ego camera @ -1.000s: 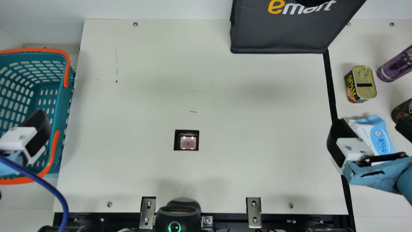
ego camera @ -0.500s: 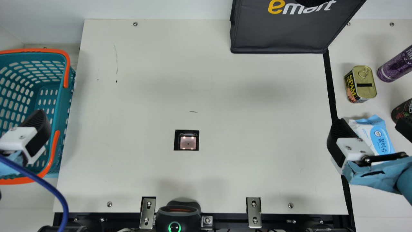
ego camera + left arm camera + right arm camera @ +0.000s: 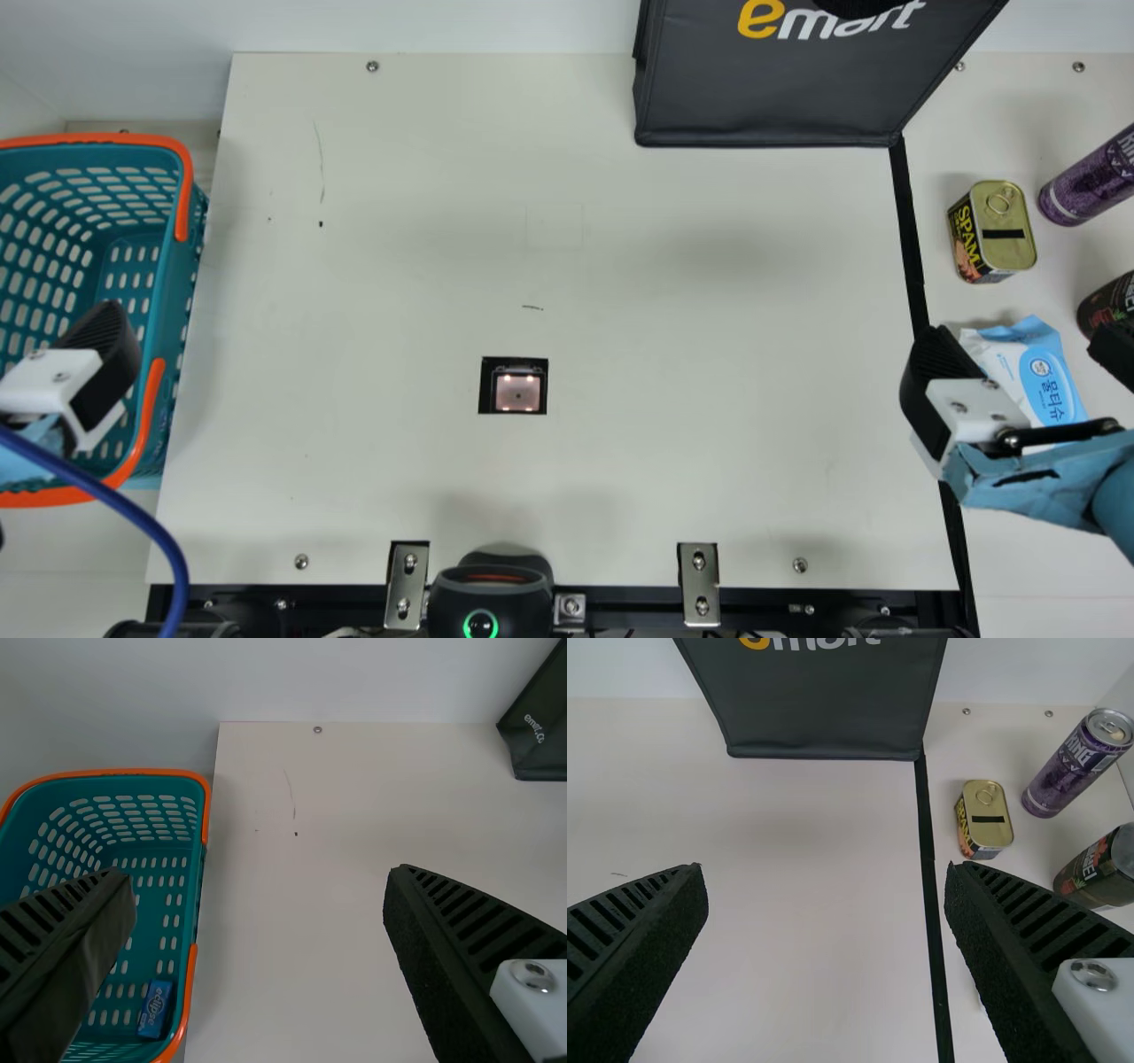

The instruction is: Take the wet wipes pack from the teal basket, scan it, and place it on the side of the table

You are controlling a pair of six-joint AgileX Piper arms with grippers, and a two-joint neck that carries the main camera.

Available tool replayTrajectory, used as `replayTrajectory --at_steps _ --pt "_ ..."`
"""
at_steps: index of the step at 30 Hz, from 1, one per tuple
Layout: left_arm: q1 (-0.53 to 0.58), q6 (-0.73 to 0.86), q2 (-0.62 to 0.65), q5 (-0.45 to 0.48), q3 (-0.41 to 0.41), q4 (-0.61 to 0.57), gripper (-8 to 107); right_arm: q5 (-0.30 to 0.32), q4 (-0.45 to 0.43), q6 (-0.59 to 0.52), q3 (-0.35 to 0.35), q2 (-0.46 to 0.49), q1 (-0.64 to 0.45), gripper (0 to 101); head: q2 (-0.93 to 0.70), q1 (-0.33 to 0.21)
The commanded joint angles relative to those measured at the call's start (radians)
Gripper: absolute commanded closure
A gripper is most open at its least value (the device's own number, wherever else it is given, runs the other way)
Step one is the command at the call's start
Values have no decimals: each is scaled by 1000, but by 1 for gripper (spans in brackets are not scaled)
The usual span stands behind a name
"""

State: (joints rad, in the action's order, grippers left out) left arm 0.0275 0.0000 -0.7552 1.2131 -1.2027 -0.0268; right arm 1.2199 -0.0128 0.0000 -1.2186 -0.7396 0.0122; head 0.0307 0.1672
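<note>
Wipes pack (image 3: 1052, 381): on table's (image 3: 709, 496) right side, past black strip (image 3: 912, 239), near can (image 3: 1007, 228)
Claws: both released — left (image 3: 255, 872) by basket (image 3: 151, 773), right (image 3: 824, 870) near pack
Done: pick and place, apparently
Scan: likely done, can't confirm
Left: probably just arms clearing off
Surface: cream, scuffed — scan window (image 3: 517, 392) toward front edge, bag (image 3: 771, 89) at far edge
Room: pale wall (image 3: 443, 25) behind
</note>
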Motion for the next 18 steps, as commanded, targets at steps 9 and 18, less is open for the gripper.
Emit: replayTrajectory --at_steps 9,18 --pt "0 0 0 0 0 0 9 0 0 0 0 0 0 6 -3 -29" --pt "0 0 0 0 0 0 9 0 0 0 0 0 0 6 -3 -29"
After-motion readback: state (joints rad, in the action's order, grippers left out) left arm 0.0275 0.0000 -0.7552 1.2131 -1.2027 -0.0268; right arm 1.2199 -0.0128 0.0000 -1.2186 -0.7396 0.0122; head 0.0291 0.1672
